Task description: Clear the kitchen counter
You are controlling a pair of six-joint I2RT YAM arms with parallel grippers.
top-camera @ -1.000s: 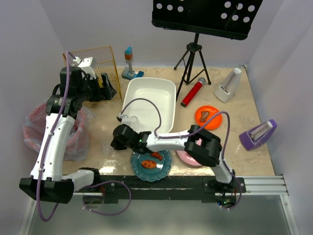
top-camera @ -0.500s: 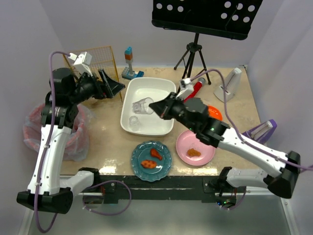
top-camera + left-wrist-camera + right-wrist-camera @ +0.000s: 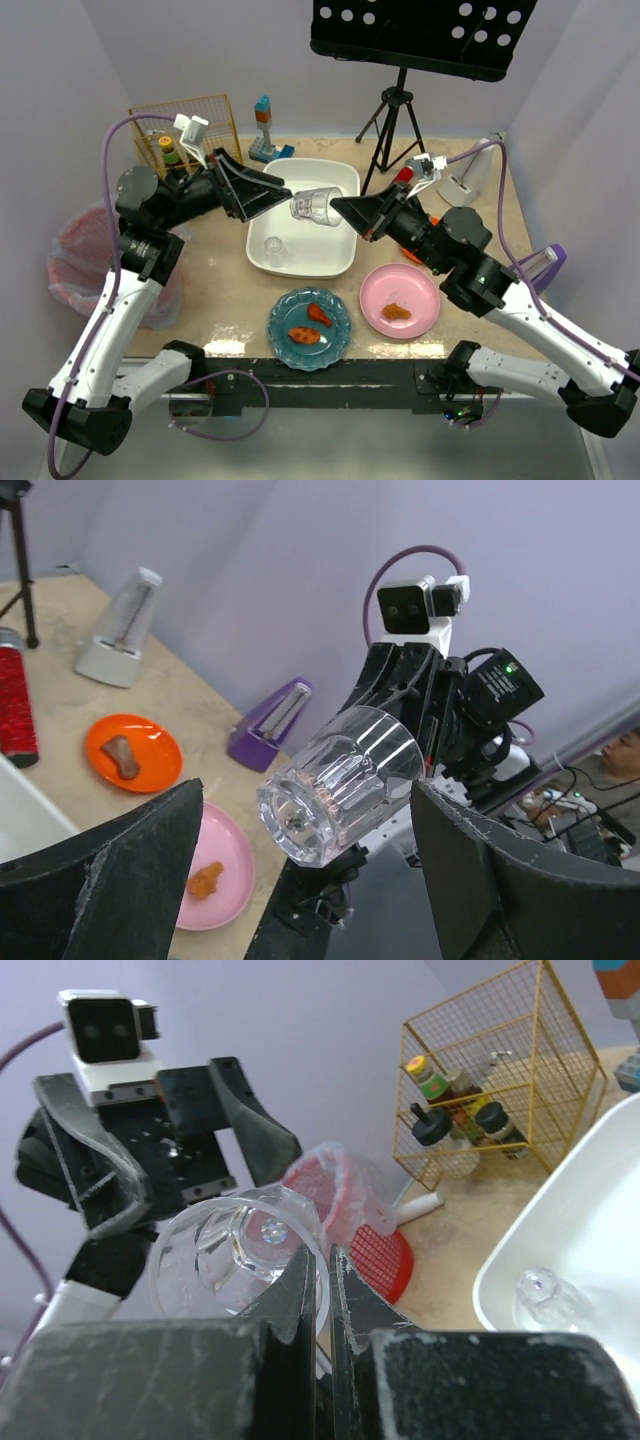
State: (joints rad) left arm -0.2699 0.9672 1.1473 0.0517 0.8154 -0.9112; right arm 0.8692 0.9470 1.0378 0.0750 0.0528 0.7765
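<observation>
A clear ribbed glass [image 3: 314, 205] hangs on its side in the air above the white tub [image 3: 340, 178]. My right gripper [image 3: 337, 206] is shut on the glass's rim, one finger inside the mouth and one outside; the right wrist view shows the glass [image 3: 232, 1252] pinched at the gripper [image 3: 327, 1265]. My left gripper [image 3: 280, 197] stands wide open facing the glass's base, its tips close to it. In the left wrist view the glass [image 3: 340, 785] shows between the spread fingers [image 3: 120, 880] of that gripper [image 3: 308, 792]. The beige kitchen counter [image 3: 215, 275] lies below.
A second clear glass [image 3: 273, 247] lies in the tub. A teal plate [image 3: 335, 345] and a pink plate [image 3: 415, 285] with food sit near the front. A wire basket [image 3: 195, 125], a bagged red bin [image 3: 70, 262], a tripod [image 3: 398, 115] and a purple metronome [image 3: 540, 265] surround them.
The right arm has carried the glass up and slightly right, off the tub. The left gripper has swung right toward the glass's base, still open.
</observation>
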